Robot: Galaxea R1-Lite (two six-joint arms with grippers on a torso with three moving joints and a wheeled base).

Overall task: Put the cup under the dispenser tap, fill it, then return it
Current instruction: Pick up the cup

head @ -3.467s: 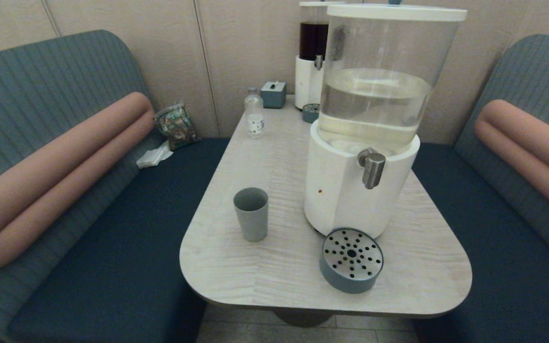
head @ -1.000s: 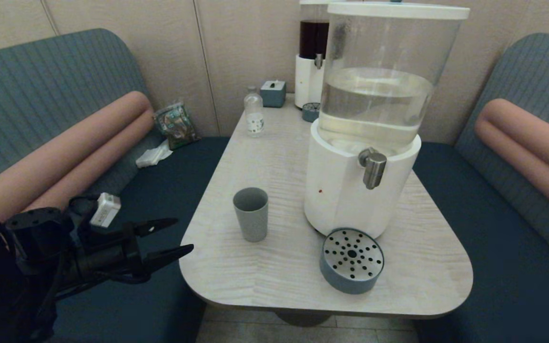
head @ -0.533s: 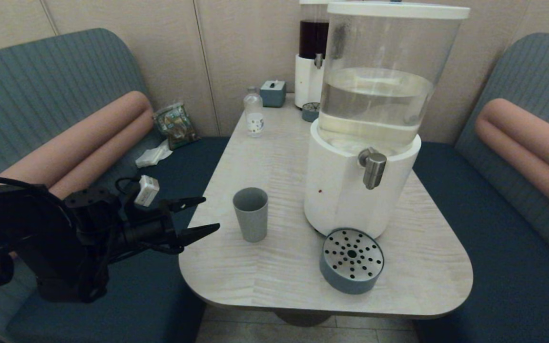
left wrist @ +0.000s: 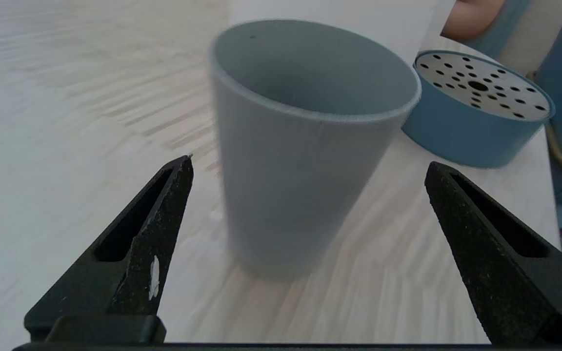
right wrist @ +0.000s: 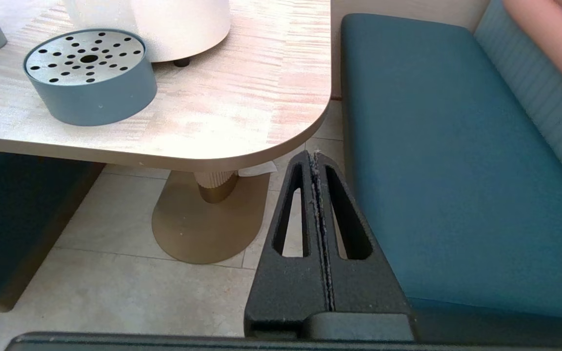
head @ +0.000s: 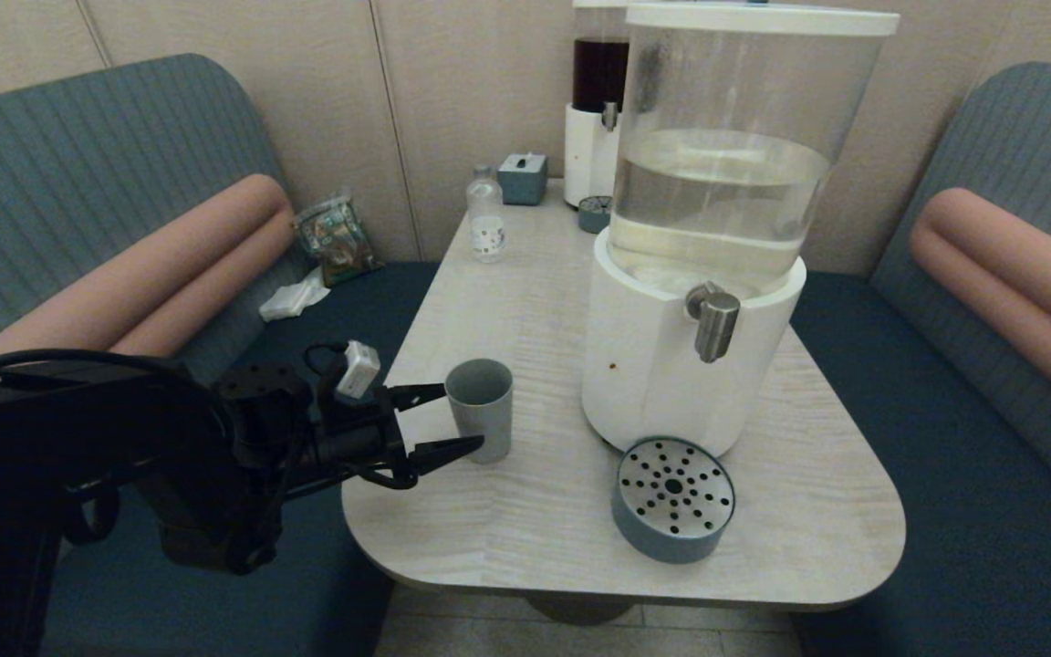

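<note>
The grey-blue cup [head: 481, 409] stands upright on the table's near left part, and fills the middle of the left wrist view as the cup [left wrist: 305, 141]. My left gripper [head: 454, 420] is open at the cup's left side, one fingertip behind its wall and one in front, neither touching. In the wrist view the left gripper [left wrist: 309, 163] has the cup's lower half just beyond its spread tips. The dispenser tap [head: 715, 324] juts from the white base of the large dispenser [head: 681, 365], right of the cup. My right gripper [right wrist: 315, 157] is shut, parked below the table's near right corner.
A round blue-grey tray [head: 673, 498] with a perforated metal top sits below the tap, also seen as the tray [left wrist: 476, 109] just beyond the cup. A clear bottle [head: 486, 217], a small box [head: 523, 180] and the dark-liquid dispenser [head: 595, 109] stand at the table's far end. Booth seats flank the table [head: 535, 529].
My left arm has come in from the lower left and moved right and forward over the table edge, bringing its open fingers to either side of the cup. The cup has not moved.
</note>
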